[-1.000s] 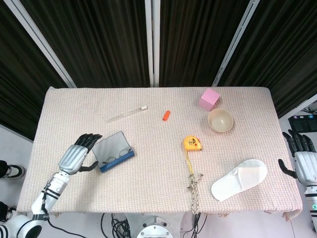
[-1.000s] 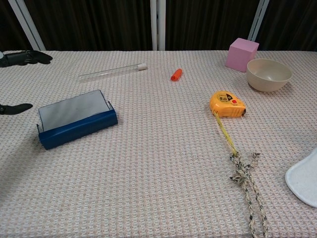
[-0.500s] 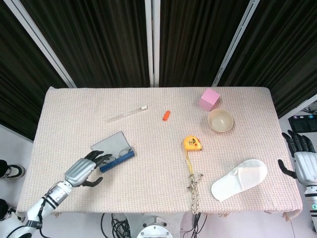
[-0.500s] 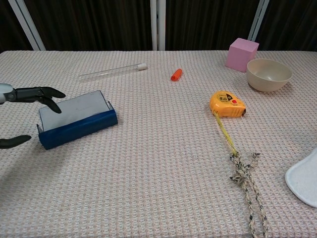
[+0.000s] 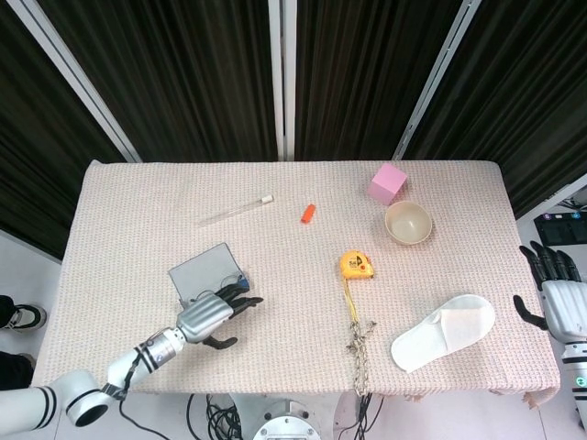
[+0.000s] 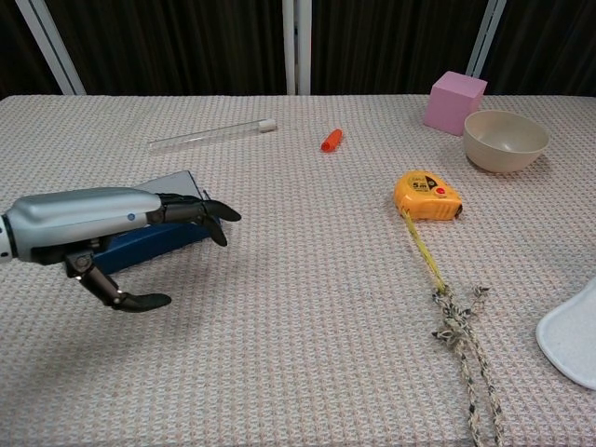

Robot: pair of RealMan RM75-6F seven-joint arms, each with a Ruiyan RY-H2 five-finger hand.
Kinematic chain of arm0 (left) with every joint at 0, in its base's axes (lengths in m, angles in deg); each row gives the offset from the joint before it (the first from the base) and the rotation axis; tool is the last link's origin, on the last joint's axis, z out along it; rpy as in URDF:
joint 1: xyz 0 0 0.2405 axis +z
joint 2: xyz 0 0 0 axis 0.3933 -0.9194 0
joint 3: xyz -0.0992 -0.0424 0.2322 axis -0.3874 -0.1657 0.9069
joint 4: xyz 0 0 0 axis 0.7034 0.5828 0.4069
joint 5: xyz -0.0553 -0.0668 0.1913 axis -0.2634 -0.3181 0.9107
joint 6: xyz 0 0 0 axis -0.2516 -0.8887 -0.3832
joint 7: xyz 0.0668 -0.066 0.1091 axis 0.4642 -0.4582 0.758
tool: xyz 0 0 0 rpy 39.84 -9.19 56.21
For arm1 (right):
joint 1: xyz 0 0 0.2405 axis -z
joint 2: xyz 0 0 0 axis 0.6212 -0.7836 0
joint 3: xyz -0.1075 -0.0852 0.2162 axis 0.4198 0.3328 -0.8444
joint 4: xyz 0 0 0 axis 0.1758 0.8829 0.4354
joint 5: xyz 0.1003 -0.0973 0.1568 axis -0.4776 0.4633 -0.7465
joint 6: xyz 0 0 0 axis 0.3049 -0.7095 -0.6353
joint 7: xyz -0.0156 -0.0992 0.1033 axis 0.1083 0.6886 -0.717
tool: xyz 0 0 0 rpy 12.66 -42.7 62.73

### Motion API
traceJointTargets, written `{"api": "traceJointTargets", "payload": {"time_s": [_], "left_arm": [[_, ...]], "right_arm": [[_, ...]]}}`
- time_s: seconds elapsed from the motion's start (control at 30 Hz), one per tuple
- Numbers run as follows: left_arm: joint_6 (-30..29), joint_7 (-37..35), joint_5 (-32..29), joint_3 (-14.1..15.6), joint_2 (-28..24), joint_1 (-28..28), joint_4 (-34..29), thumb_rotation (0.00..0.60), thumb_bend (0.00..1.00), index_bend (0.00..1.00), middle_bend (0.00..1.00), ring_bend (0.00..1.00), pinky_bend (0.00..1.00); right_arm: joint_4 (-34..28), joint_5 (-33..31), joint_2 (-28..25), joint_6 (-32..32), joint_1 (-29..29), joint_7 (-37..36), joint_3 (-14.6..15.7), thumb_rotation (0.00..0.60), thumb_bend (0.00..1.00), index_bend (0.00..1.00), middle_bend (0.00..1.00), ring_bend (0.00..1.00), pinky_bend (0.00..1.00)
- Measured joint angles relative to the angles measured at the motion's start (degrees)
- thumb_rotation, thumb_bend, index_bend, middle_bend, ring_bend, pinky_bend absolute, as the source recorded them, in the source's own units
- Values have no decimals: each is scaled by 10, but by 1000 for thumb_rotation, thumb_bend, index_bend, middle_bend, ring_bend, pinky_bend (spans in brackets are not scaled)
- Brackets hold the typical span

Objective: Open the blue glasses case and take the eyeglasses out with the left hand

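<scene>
Left hand [image 5: 213,314] first, seen from the head view: fingers spread and holding nothing, it hovers over the near edge of the blue rectangular glasses case [image 5: 204,276], which lies on the woven beige tablecloth [image 5: 138,211] near the left front of the table. Its grey-lined lid is tipped back, so the case looks open already; the eyeglasses I cannot make out under the fingers. Off at the far right edge, the right hand [image 5: 556,295] hangs beside the table, fingers apart, holding nothing. Beyond the case lie a clear glass tube [image 5: 236,210] and a small orange cap [image 5: 308,214]; to the right sit a pink cube [image 5: 388,183], a cream bowl [image 5: 408,222], a yellow tape measure [image 5: 356,265] and a white slipper [image 5: 443,332].

From the chest view, that left hand [image 6: 121,233] stands in front of the case [image 6: 177,231], thumb low and fingers arched above, hiding the inside. To my eye the sound way is to lower the fingertips into the tray, pinch the frame at its bridge rather than a lens, and lift straight up so the case does not drag along.

On the tape measure [image 6: 426,196] there is a label, too small to read.
</scene>
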Motion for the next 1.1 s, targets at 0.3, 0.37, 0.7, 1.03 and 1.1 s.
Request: {"api": "traceJointTargets", "payload": {"time_s": [0.3, 0.37, 0.7, 1.03, 1.1], "left_arm": [[5, 85, -16, -16, 27, -16, 36, 600, 319, 0, 187, 0, 63], [7, 104, -23, -17, 30, -17, 41, 600, 319, 0, 192, 0, 62], [27, 146, -83, -33, 30, -22, 51, 600, 318, 0, 208, 0, 62], [92, 161, -240, -78, -5, -34, 6, 600, 316, 14, 217, 0, 62], [102, 173, -270, -86, -14, -39, -3, 600, 316, 21, 222, 0, 62]], "right_arm": [[13, -1, 4, 2, 1, -11, 1, 600, 331, 0, 0, 0, 0], [15, -1, 5, 2, 1, -13, 1, 600, 331, 0, 0, 0, 0], [20, -1, 7, 3, 1, -17, 1, 600, 331, 0, 0, 0, 0], [19, -1, 10, 5, -1, -12, 2, 600, 331, 0, 0, 0, 0], [19, -1, 11, 5, -1, -12, 1, 600, 331, 0, 0, 0, 0]]}}
